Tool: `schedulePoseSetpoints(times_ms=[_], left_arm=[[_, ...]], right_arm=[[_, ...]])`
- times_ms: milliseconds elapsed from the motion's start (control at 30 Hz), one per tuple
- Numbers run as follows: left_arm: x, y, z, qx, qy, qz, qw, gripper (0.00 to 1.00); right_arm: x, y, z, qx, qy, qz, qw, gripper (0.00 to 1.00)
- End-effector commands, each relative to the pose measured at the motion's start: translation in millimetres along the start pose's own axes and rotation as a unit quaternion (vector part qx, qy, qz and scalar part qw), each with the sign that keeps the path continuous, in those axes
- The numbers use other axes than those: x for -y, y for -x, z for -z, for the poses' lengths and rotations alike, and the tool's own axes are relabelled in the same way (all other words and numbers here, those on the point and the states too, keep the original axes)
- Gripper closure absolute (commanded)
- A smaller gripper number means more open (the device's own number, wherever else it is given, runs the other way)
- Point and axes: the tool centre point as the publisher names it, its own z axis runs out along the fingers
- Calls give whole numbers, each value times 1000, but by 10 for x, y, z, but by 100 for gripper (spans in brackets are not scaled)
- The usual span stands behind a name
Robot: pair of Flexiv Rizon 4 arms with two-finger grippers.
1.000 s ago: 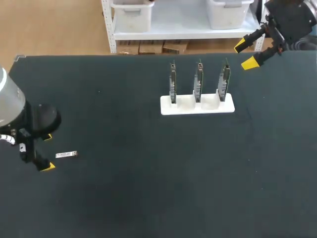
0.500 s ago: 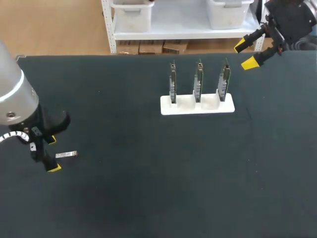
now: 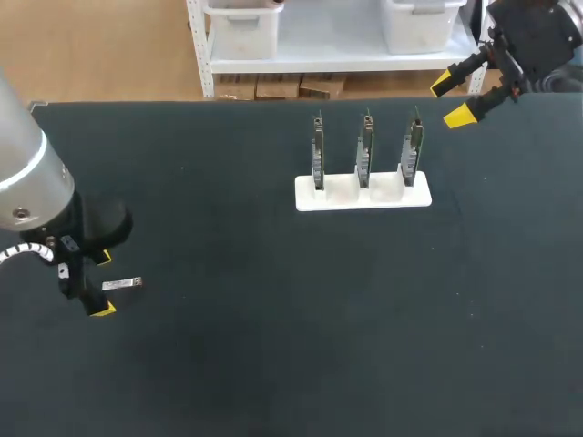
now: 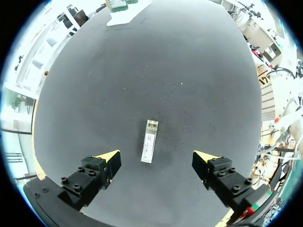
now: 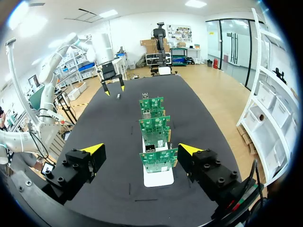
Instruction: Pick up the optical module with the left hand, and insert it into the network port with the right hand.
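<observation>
The optical module (image 3: 122,285), a small silver bar, lies flat on the black table at the left. My left gripper (image 3: 103,283) hangs over it, open, with one yellow tip on each side. In the left wrist view the module (image 4: 149,141) lies just ahead of and between the spread fingers of the left gripper (image 4: 158,158), untouched. The white holder (image 3: 363,193) carries three upright green boards with network ports at mid-back. My right gripper (image 3: 450,99) stays open above the table's far right edge; its wrist view has the right gripper (image 5: 140,149) looking along the boards (image 5: 157,159).
The black table (image 3: 291,300) stretches wide between the module and the white holder. My left arm's grey body (image 3: 23,182) looms over the table's left edge.
My left gripper has shifted right toward the module, so its tips now flank it. The module, the holder and the right arm have kept still.
</observation>
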Motion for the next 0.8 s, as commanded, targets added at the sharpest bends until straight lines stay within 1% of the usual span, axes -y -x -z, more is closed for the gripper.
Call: schedulePoseSetpoints(times_ms=[33,367,433,800], left_arm=[[-14,-11,-5,-2,1,-2,1000,0],[-39,7,-68,-13,8,-7,1000,0],[-40,6,-88,-22,13,-8,1000,0],[-75,8,-128,-22,10,-1,1000,0]], right_arm=[[-14,2,-4,0,-2,0,1000,0],[-14,2,-4,0,-2,0,1000,0],[-14,2,-4,0,-2,0,1000,0],[-14,2,-4,0,-2,0,1000,0]])
